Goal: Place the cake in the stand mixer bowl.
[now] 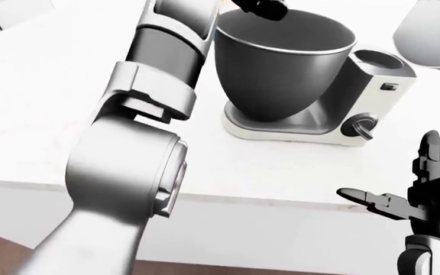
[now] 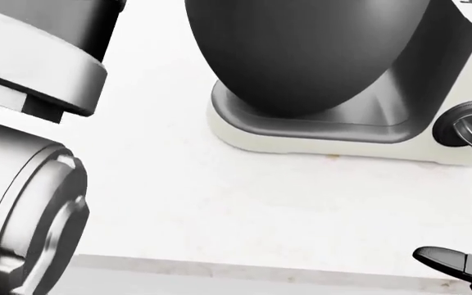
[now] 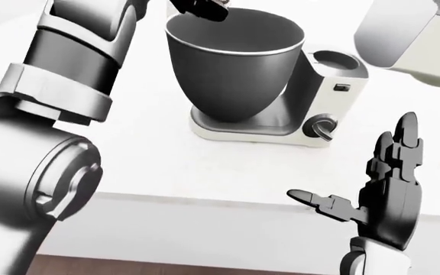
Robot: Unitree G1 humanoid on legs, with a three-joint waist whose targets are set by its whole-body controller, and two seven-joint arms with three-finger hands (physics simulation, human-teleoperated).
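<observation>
The left hand (image 3: 198,8) reached over the stand mixer bowl (image 3: 232,63) on the white counter (image 1: 67,109), its grip indiscernible; the right hand (image 3: 384,189) stood open-fingered, empty.

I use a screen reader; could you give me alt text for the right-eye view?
The robot's left arm reaches up, its dark left hand at the rim of the grey stand mixer bowl on a white counter. The right hand hangs open at lower right. No cake is visible.
</observation>
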